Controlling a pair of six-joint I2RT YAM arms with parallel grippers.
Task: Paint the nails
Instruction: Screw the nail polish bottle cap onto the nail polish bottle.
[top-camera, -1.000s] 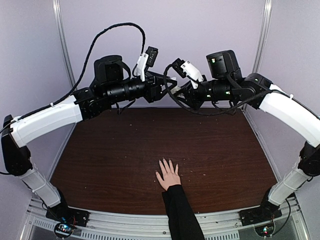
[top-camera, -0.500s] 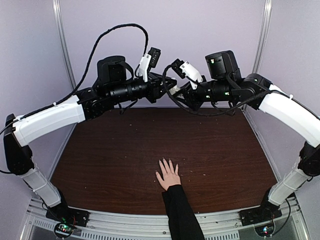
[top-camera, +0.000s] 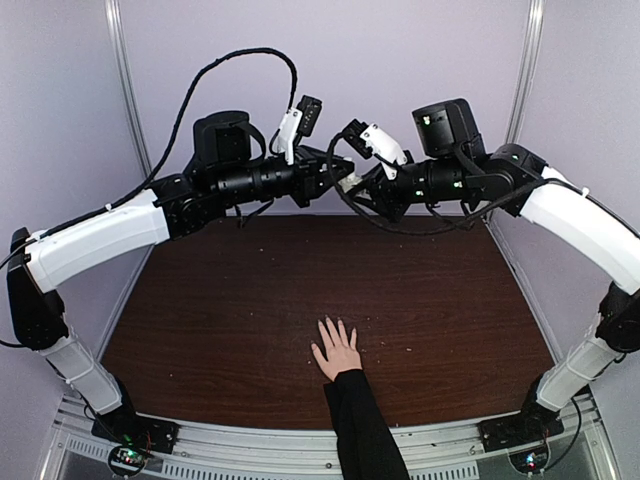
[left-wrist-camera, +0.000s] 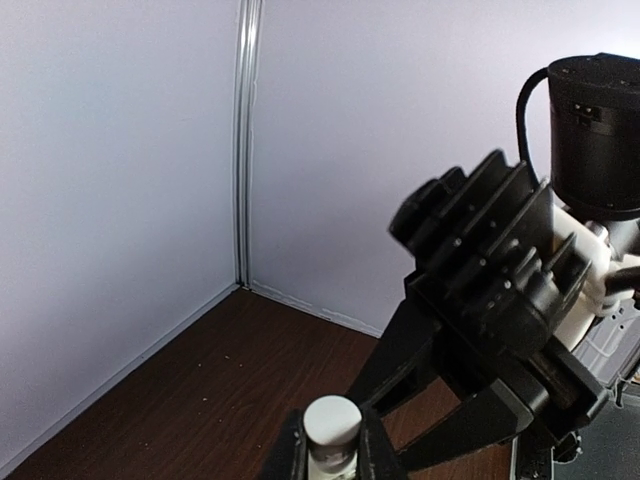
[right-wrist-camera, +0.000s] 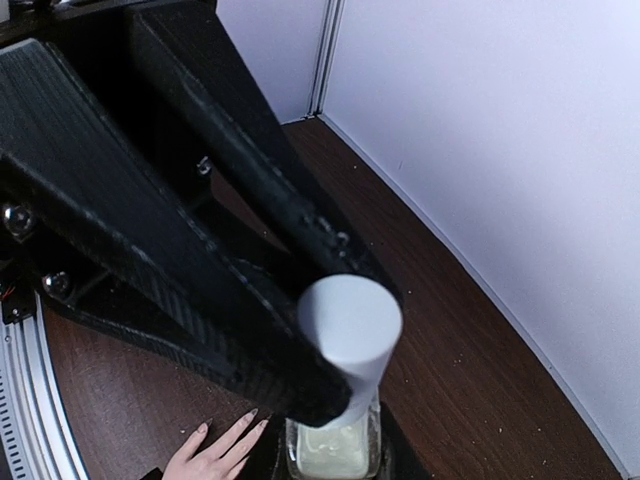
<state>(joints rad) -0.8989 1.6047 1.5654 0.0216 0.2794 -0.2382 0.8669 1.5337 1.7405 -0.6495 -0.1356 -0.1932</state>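
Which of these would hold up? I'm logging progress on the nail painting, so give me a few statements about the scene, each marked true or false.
1. The hand lies flat on the table, fingers spread. True.
2. The left tool is shut on the white cap of the bottle. True.
3. The bottle stands on the table beside the hand. False: the right tool holds it up in the air, far beyond the hand.
4. The right tool is open and empty. False: it is shut on the bottle.
5. A brush touches the nails. False: nothing touches them.
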